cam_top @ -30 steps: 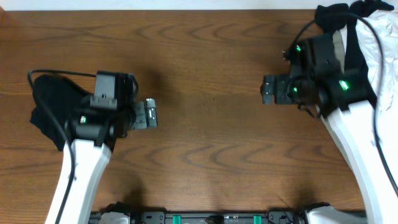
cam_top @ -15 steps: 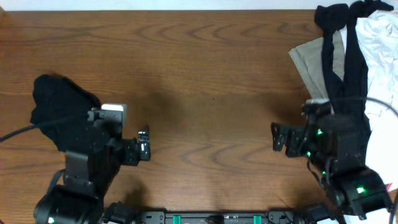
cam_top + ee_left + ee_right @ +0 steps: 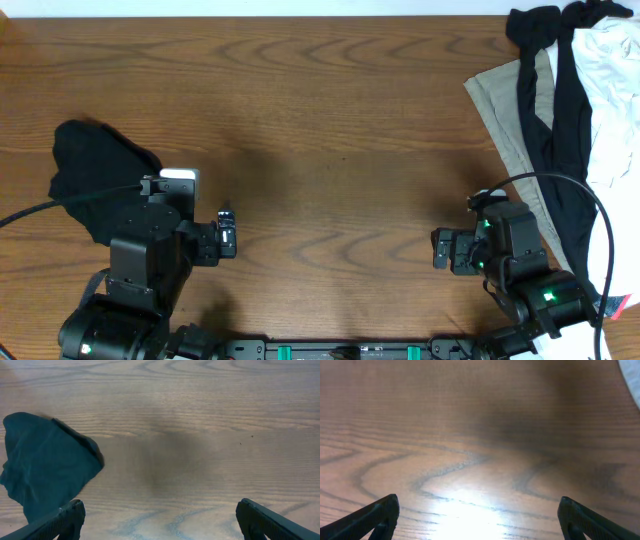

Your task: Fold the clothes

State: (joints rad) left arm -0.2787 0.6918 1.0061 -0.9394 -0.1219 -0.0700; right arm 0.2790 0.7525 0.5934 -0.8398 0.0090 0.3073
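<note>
**A:** Trying to work out which arm goes first here. Seeing the left gripper [image 3: 228,235] and the right gripper [image 3: 440,250] both gaping wide, nothing pinched in either.

**B:** Same here. Counting two black pieces though. Got a black bundle [image 3: 95,175] ahead of the left jaws and off to their left, apart from them, heaped up with no real long axis. Then a black garment [image 3: 560,170] ahead of the right jaws and off to their right, draped over a beige garment [image 3: 500,110] and a white garment [image 3: 615,70].

**A:** Can't spot a logo on either. Any way to tell which is the tee?

**B:** Nope, not from here. Guessing the draped one, since it looks unfolded. Lies long-ways, roughly straight away from the right jaws, near end close beside that arm, far end up at the back of the table [image 3: 330,120]. Sits well apart from the left jaws, so calling it a right-arm job. Probably means reaching forward and to the right, then pinching near one end.
</note>
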